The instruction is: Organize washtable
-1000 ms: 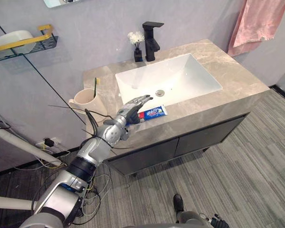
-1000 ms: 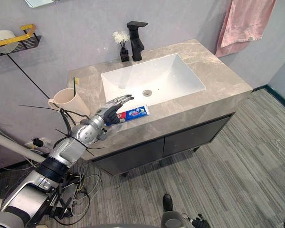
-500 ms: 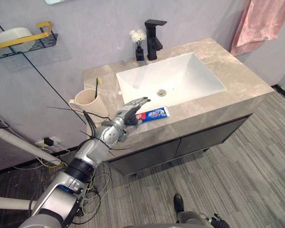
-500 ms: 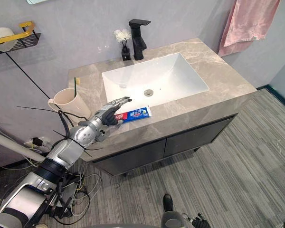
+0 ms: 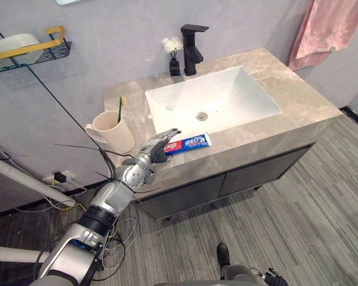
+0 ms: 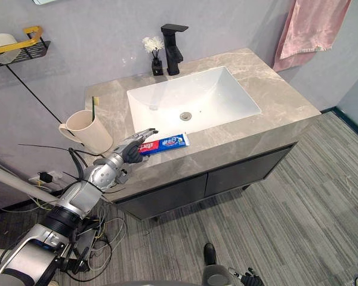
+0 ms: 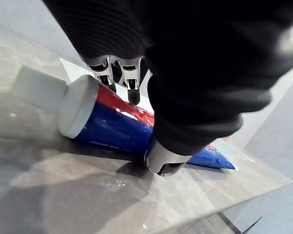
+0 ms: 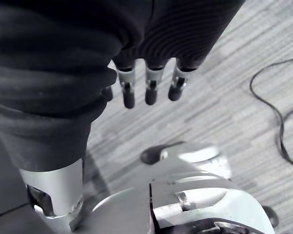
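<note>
Lying flat at centre frame, on the front strip of the grey stone counter (image 5: 304,101) just below the white sink (image 5: 227,95): a red-and-blue toothpaste tube (image 5: 192,142), crimped end to the right, white cap end to the left.

Reaching in from the lower left, low over that cap end: the left hand (image 5: 154,150). Open, with fingers (image 7: 133,92) fairly straight, their dark tips down at the tube's far edge. Thumb (image 7: 162,161) set against the near edge, so the tube sits between thumb and fingers. Not wrapped round it, and the tube flat on the stone.

Left of the hand, at the counter's left end: a cream cup (image 5: 112,131) with a handle, upright, holding a green-handled toothbrush (image 5: 120,111) that leans against the rim.

Behind the sink, at top centre: a black faucet (image 5: 192,49), and touching or just beside it on the left a small dark vase (image 5: 173,67) of white flowers.

At upper right, on the wall: a pink towel (image 5: 331,27). At upper left: a wire shelf (image 5: 33,58) with a gold rail, carrying a white object.

Under the counter: dark cabinet doors (image 5: 250,174).

Seen in its own wrist view: the right hand (image 8: 150,90), fingers relaxed and hanging straight above the striped grey floor (image 8: 224,97), holding nothing.
</note>
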Available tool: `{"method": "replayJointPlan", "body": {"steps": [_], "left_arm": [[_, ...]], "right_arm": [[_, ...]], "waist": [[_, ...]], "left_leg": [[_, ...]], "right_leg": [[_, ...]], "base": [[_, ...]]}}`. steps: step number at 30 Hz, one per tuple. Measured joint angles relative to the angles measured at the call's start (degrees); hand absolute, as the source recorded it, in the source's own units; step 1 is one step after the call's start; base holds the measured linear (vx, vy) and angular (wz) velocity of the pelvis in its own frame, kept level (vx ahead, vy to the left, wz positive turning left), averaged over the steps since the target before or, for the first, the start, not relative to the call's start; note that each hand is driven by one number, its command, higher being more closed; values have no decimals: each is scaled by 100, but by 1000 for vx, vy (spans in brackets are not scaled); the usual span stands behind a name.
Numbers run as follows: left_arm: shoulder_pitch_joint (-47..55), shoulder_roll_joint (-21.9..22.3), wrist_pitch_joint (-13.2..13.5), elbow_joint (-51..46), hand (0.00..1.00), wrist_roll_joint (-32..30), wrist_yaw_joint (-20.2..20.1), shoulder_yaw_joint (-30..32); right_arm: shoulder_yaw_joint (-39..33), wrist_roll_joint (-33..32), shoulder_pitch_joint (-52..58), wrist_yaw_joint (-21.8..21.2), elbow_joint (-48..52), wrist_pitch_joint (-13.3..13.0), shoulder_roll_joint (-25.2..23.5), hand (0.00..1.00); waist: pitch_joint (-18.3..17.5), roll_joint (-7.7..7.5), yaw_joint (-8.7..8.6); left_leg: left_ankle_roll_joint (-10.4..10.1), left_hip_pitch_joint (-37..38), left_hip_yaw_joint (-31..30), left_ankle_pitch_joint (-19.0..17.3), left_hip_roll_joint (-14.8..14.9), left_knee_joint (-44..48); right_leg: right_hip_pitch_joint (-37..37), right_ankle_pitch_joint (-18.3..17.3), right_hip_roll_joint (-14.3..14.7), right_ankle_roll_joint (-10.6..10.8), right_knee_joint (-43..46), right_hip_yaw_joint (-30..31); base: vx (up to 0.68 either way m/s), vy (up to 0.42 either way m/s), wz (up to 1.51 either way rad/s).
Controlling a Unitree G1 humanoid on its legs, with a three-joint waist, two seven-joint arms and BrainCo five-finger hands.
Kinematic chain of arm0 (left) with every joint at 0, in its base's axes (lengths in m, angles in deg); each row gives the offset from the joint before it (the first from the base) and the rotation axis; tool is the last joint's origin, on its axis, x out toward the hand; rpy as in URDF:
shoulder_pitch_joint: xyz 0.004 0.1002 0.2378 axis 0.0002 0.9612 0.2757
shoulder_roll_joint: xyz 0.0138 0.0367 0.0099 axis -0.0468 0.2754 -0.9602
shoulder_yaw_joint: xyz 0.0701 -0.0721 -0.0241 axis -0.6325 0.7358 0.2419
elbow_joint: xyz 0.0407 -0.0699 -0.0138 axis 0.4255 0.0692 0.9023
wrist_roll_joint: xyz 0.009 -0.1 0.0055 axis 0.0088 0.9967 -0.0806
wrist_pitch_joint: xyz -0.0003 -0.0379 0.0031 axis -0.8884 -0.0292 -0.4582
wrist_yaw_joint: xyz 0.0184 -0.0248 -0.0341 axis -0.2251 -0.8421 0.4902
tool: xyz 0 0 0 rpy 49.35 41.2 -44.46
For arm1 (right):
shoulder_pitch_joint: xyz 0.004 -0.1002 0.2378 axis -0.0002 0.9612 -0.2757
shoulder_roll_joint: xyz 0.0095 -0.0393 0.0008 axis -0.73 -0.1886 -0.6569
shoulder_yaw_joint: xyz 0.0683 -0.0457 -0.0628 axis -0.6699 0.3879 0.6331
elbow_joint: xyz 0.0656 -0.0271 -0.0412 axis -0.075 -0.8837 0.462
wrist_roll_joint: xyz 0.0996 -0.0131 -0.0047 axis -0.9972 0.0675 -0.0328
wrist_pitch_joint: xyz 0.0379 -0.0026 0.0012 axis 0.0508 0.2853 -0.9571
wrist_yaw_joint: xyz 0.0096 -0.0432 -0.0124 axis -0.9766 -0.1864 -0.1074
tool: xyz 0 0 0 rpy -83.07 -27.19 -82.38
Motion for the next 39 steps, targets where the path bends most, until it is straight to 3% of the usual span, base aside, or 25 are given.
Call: {"method": "replayJointPlan", "body": {"steps": [8,9,27,32,39], "left_arm": [[0,0,-7,4,0,-12,18,0],[0,0,-8,5,100,-24,17,2],[-4,-4,25,114,100,-59,13,210],[112,17,44,99,100,-432,262,262],[951,797,-254,-697,100,-1429,686,934]], "right_arm": [[118,0,-2,0,1,-6,64,0],[130,0,-2,0,1,-7,70,0],[357,6,3,0,101,-24,113,0],[478,6,2,5,117,-42,134,0],[507,-69,165,67,486,-124,73,0]], "waist": [[0,-1,-1],[0,-1,0],[4,-5,-11],[3,-4,-16],[3,-4,-6]], "left_leg": [[0,0,7,0,0,1],[0,0,9,0,0,1],[-2,1,40,-1,1,97],[-2,4,39,-1,4,98],[-2,6,41,-1,-6,117]], "right_leg": [[-6,-6,0,-8,0,7],[-10,-7,0,-9,0,10],[-22,-26,14,-15,0,123],[-30,-29,23,-21,0,153],[-33,2,28,-13,1,199]], "base": [[0,0,0],[0,0,0],[0,0,-2],[-2,2,-3],[-2,3,-2]]}}
